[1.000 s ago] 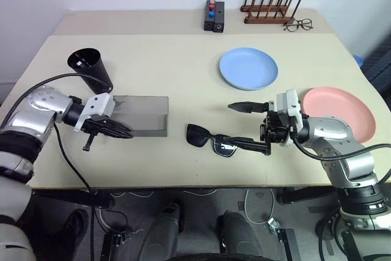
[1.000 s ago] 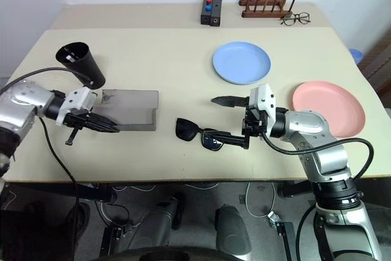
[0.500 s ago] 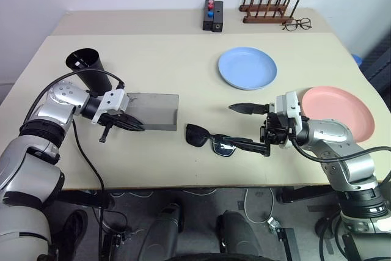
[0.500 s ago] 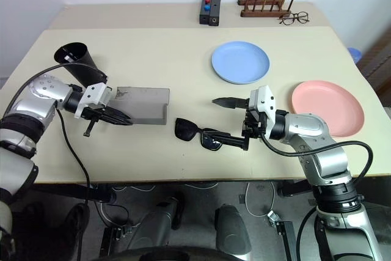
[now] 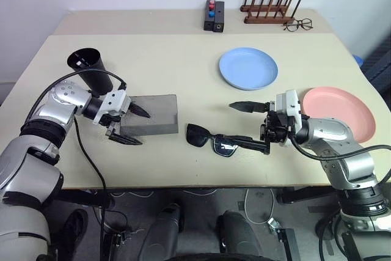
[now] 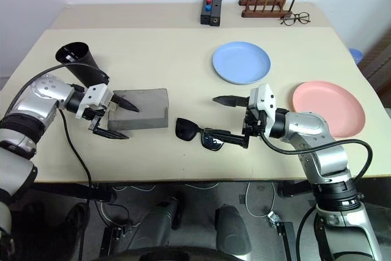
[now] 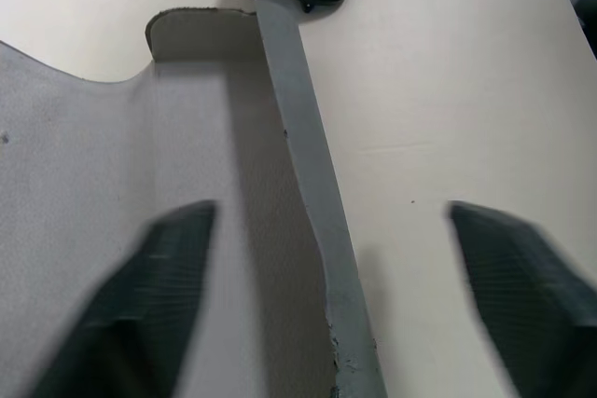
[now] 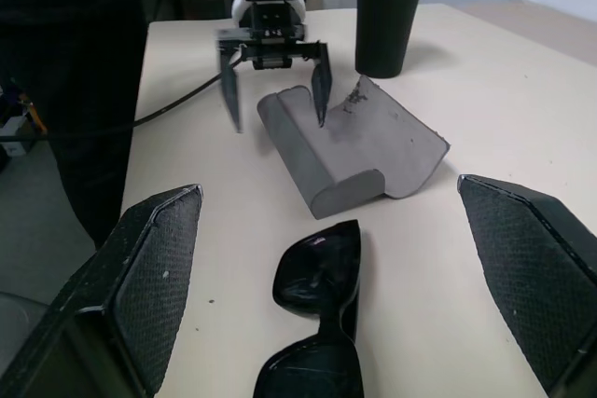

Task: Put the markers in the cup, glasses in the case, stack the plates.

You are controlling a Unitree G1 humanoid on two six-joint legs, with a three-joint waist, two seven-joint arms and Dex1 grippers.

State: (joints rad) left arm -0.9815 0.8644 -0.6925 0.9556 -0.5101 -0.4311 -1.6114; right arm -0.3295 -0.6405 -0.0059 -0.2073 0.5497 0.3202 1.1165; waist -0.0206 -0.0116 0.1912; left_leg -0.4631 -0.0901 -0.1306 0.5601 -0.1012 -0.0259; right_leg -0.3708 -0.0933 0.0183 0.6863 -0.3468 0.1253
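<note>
Your sunglasses (image 5: 211, 139) lie on the bench (image 5: 183, 65) between the grey case (image 5: 149, 114) and your right gripper (image 5: 252, 126), whose jaws are spread wide well above one temple arm. Your left gripper (image 5: 129, 124) has its jaws apart, straddling the case's near edge. The black cup (image 5: 91, 69) stands behind; you can't see inside it. Blue plate (image 5: 248, 68) and pink plate (image 5: 342, 113) sit apart.

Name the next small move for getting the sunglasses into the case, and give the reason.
Probably bring the left tool over to the sunglasses and close it on them. They lie on the table beside the grey case, apart from it, and the right tool stands open with its lower finger well above their arm. The left tool is open at the case's end, one finger over it, one in front, so it looks free to reach for them.
</note>
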